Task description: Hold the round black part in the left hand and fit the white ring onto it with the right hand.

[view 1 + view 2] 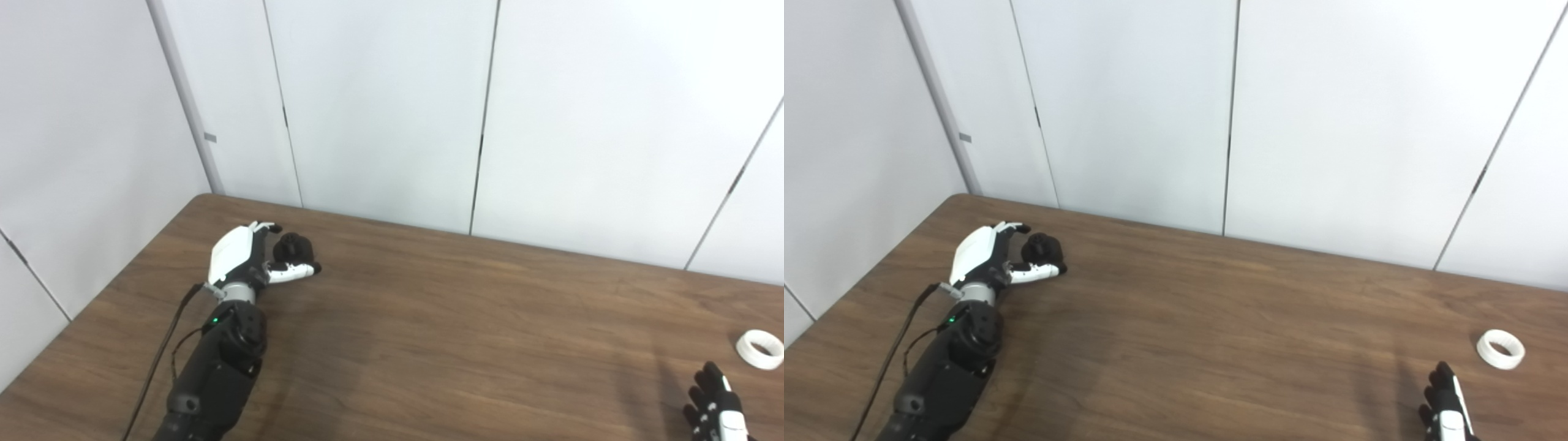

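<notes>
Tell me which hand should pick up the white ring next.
Right. The right hand is just short of the ring; the left hand is far across the table, around the black part.

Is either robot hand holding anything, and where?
The left robot hand curls around the black part; whether it grips is unclear. The right robot hand holds nothing; the white ring lies free.

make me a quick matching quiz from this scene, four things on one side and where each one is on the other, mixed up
Things:
1. round black part
2. white ring
3. left hand
4. right hand

Places:
A. bottom right corner, short of the ring, fingers apart
B. lying alone on the table, far right
C. far left corner, fingers curled around the part
D. between the left hand's fingers and thumb

Pairs: 1-D, 2-B, 3-C, 4-A
</notes>
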Controlling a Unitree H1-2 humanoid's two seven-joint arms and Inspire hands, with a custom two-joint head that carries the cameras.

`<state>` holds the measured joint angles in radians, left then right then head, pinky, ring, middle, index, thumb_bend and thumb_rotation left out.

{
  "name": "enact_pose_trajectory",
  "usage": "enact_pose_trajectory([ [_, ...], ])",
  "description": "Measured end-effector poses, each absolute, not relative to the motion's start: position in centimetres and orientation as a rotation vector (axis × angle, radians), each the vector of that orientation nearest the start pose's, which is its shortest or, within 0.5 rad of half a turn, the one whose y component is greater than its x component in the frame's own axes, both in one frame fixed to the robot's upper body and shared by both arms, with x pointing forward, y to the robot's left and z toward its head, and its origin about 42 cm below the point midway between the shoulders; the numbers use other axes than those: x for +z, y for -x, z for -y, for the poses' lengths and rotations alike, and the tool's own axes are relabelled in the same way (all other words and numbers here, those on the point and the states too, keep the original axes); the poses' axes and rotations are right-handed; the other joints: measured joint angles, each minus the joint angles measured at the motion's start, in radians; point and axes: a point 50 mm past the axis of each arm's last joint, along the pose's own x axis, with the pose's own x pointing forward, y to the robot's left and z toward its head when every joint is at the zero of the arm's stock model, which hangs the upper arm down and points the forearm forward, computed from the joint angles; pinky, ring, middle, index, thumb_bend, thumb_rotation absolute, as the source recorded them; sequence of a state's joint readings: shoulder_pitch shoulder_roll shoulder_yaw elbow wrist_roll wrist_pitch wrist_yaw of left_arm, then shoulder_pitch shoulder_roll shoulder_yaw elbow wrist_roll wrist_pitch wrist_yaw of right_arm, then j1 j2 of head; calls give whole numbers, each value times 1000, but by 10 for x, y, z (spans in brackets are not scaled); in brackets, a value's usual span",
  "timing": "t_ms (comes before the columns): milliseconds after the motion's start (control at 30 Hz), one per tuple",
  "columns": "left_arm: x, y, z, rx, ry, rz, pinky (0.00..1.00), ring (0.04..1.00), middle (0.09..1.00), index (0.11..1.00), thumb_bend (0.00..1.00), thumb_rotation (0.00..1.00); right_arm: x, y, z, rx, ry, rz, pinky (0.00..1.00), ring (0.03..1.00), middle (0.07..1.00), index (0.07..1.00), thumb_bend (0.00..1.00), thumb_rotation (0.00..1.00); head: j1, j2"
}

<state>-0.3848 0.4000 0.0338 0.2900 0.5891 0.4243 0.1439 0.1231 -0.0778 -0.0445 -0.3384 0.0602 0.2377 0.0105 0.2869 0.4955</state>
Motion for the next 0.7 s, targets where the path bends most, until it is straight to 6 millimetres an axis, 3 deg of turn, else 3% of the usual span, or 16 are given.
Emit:
enact_pose_trajectory([
  [267,167,-411,-379,452,-975,-261,1000,1000,959,837,1000,376,144,-240,249,-43,26,-20,1000,1000,1000,1000,384,1000,0,0],
  [700,159,-412,-385,471,-988,-299,1000,1000,956,852,1000,372,144,-239,250,-39,31,-20,1000,1000,1000,1000,352,1000,6,0],
])
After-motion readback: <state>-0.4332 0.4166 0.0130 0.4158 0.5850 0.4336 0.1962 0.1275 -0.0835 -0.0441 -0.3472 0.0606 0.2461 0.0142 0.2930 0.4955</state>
